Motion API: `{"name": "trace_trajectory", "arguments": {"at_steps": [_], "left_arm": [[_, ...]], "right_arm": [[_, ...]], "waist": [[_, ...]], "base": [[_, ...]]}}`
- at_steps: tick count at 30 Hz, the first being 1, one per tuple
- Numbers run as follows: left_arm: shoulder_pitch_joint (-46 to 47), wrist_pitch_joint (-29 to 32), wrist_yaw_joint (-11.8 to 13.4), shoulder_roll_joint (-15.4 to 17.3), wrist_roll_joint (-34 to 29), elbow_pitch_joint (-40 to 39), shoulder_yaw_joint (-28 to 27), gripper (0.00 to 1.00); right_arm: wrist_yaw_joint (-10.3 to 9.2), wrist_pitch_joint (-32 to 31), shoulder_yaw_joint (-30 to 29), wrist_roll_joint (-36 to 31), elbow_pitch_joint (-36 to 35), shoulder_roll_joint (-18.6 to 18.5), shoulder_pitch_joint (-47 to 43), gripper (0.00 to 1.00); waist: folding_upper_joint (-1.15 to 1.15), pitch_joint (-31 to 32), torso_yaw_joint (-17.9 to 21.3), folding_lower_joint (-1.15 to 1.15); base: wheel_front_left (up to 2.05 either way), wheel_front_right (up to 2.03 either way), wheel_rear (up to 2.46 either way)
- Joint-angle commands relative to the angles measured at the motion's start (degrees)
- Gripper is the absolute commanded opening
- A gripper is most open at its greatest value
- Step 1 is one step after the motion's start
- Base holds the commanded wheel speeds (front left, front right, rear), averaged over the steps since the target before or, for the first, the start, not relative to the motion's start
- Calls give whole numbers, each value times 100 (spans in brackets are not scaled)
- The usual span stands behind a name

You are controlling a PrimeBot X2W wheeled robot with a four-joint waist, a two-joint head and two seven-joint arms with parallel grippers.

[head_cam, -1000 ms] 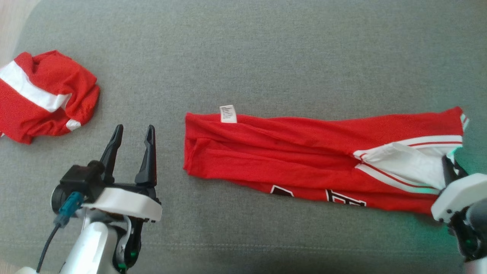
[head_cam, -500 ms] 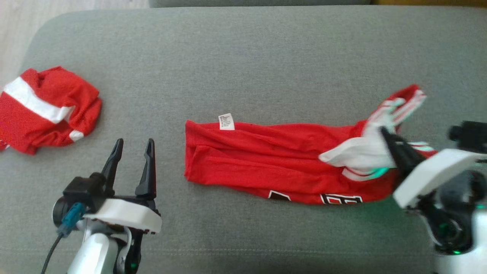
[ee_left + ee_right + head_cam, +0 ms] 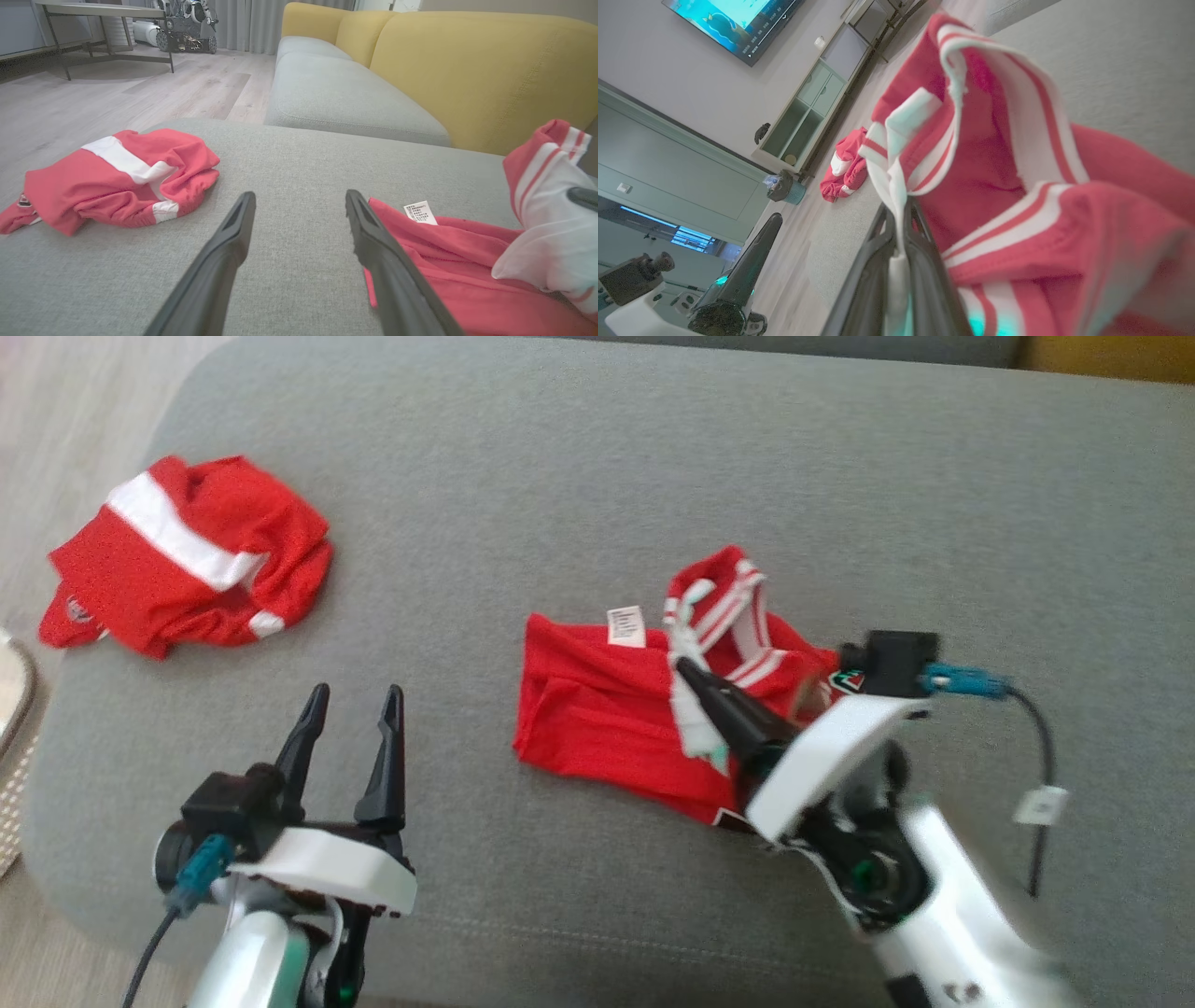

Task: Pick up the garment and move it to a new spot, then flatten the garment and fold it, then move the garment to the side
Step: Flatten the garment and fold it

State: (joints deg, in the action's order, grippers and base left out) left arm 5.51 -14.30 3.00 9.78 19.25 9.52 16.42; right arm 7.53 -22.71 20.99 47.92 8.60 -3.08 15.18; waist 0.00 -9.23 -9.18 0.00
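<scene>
Head view: the red mesh jersey garment (image 3: 579,728) lies mid-seat on the grey fabric sofa cushion (image 3: 560,476), long axis left to right. The right gripper (image 3: 686,670) is clenched on its white-striped right end, raised above the middle. The left gripper (image 3: 353,702), jaws parted and empty, stands left of the flat labelled end, nearer it.

red mesh-knit cloth garment (image 3: 597,719) on matt grey woven cushion (image 3: 579,495).
</scene>
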Motion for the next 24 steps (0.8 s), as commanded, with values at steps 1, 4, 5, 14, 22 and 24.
{"name": "trace_trajectory", "arguments": {"at_steps": [1,4,5,14,22,24], "left_arm": [[270,-70,-31,31,-12,-140,-160,100],[311,-70,-60,-4,-14,-107,-135,100],[323,-70,-69,-16,-16,-100,-132,100],[415,-70,-152,-96,-66,-44,-193,100],[405,-70,-169,-82,-121,-36,-299,100],[384,-70,-169,-72,-135,-37,-327,100]], "right_arm": [[-4,396,431,167,195,19,456,0],[-4,911,935,457,843,20,800,0],[-4,1067,1092,528,1050,20,915,0],[-4,2127,2473,1467,2274,20,1835,100],[-4,2811,2911,1532,2293,20,2266,100],[-4,2976,2931,1486,2215,20,2331,100]], "waist": [[0,-86,-169,0],[0,-163,-294,0],[0,-187,-326,0],[0,-360,-409,0],[0,-318,-208,0],[0,-284,-127,0]], "base": [[0,0,0],[0,0,0],[0,0,0],[0,0,0],[0,0,0],[0,0,0]]}}
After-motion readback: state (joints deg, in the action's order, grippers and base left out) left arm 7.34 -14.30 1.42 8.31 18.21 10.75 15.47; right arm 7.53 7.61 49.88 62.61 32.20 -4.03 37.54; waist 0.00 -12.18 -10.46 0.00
